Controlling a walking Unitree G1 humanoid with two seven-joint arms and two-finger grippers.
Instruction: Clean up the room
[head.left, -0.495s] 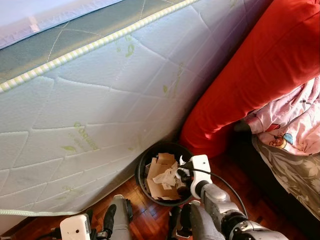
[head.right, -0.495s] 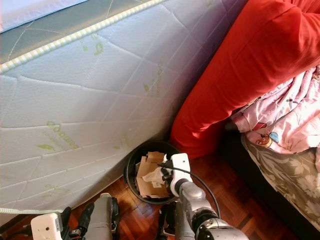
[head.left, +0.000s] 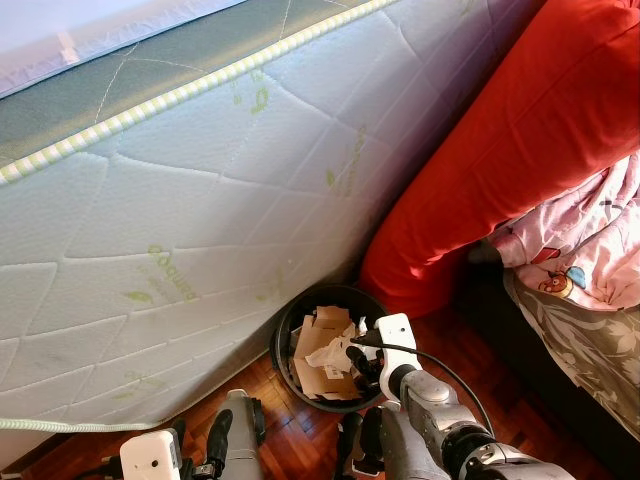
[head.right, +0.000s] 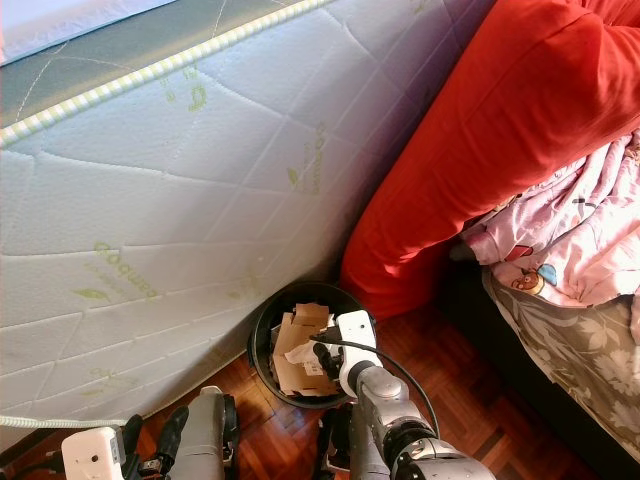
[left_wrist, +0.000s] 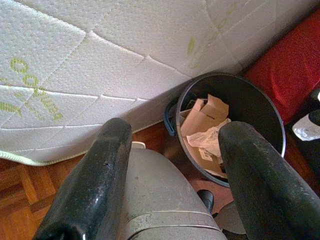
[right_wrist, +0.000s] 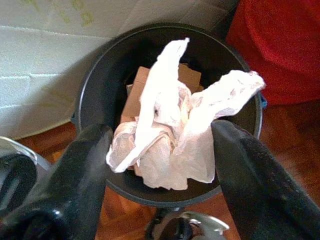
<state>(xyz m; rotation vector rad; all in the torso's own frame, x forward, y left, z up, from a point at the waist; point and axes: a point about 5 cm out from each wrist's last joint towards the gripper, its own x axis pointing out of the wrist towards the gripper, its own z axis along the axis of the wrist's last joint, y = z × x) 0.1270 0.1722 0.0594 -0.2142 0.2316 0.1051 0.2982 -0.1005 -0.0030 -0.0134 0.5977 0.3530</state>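
right gripper (right_wrist: 160, 165) over black wastebasket (right_wrist: 95, 85), fingers clamped on crumpled white paper (right_wrist: 175, 135); cardboard scraps (head.left: 325, 355) inside. left gripper (left_wrist: 172, 170) spread apart, idle beside mattress (head.left: 200, 200).

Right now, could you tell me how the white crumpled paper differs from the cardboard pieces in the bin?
The white crumpled paper is thin, wrinkled and white; the cardboard pieces are brown, flat and stiff-looking. The paper sits between the fingers of the right tool, above the black bin, while the cardboard already lies inside it. Both are waste, at the same bin beside the mattress.
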